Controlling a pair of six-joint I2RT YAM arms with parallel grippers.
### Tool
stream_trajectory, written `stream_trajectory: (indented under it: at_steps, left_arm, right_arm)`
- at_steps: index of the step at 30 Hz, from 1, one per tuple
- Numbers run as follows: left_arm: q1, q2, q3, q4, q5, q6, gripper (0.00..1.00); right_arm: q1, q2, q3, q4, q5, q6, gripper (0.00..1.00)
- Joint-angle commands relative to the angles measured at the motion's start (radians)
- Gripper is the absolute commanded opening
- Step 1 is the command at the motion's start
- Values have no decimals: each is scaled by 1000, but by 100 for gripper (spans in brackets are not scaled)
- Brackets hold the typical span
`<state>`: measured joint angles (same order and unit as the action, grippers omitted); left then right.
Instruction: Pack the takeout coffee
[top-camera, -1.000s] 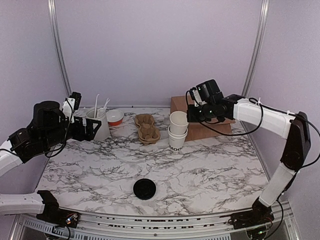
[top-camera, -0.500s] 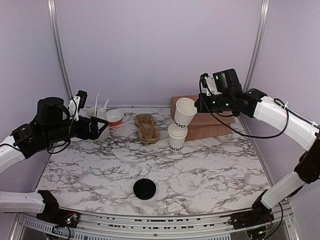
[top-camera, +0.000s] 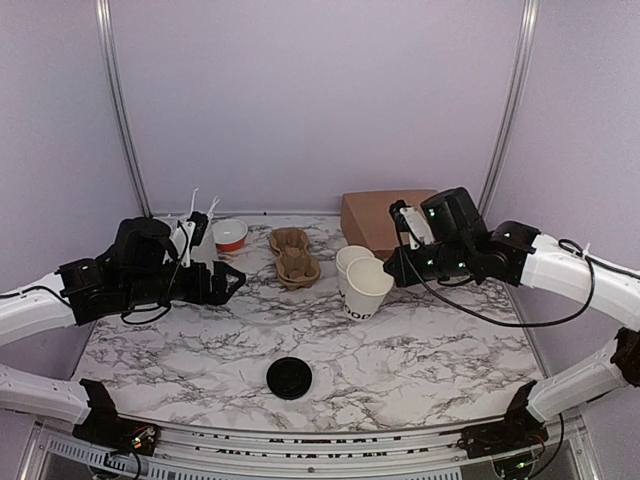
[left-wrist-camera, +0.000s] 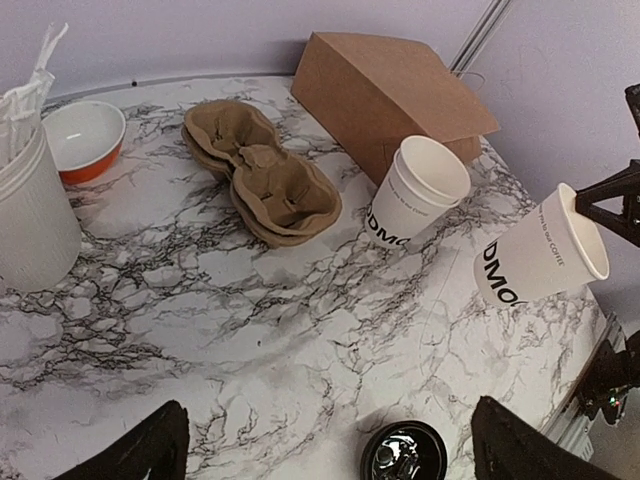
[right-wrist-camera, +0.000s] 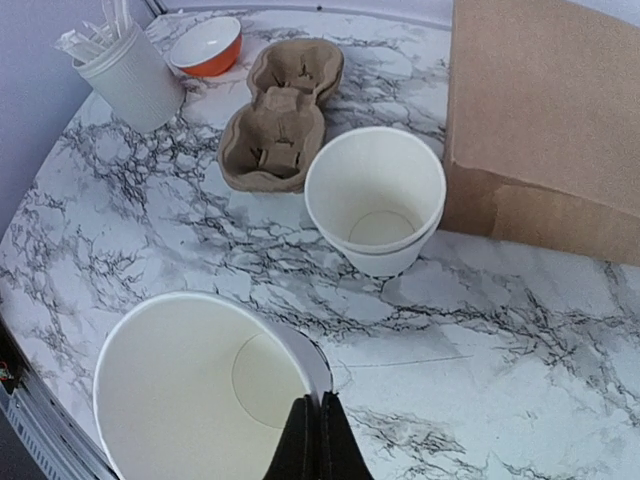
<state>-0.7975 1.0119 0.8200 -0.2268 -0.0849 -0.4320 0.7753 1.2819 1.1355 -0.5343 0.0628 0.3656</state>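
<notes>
Kraft paper bag (top-camera: 385, 218) is laid flat just behind the right jaws; its mouth is not seen, so contents cannot be told
Pulp cup carrier (top-camera: 294, 256) is parked between the two sets of jaws, wells empty, judged to be the packing target
White ribbed holder (left-wrist-camera: 30, 210) sits left of the left jaws, with white stirrers or straws stood in it
Lidless paper cup (top-camera: 368, 288) is held tilted and clear of the marble by the right gripper (right-wrist-camera: 320, 425), jaws pressed together on its rim; the cup is empty
A rim pinch suits a cup whose wall is nested
Nested cups (top-camera: 350, 262) stand upright just beyond those jaws, top one empty
Orange bowl (top-camera: 230, 235) is empty
Flat black lid (top-camera: 289, 378) lies loose, nearer than both jaws
Left gripper (top-camera: 226, 283): jaws spread wide, nothing between them
Takeout coffee with dome lid is not seen in any view; judged not yet assembled
</notes>
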Motion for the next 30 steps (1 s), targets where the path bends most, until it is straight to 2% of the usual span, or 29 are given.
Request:
stream_trajectory:
  at_steps: [1, 8, 16, 26, 30]
  left_arm:
    - [-45, 65, -34, 44, -30, -50, 99]
    - [-108, 182, -66, 44, -10, -113, 98]
    - [-154, 278, -68, 43, -3, -146, 94]
    - [-212, 366, -55, 44, 17, -154, 88]
    - [-234, 391, -46, 44, 19, -160, 83]
  right_arm:
    - [47, -16, -49, 18, 0, 33, 0]
    - [57, -21, -166, 135, -40, 65, 0]
    - [98, 11, -226, 229, -6, 71, 0]
    - [120, 69, -211, 213, 68, 71, 0]
    - [128, 81, -202, 210, 78, 67, 3]
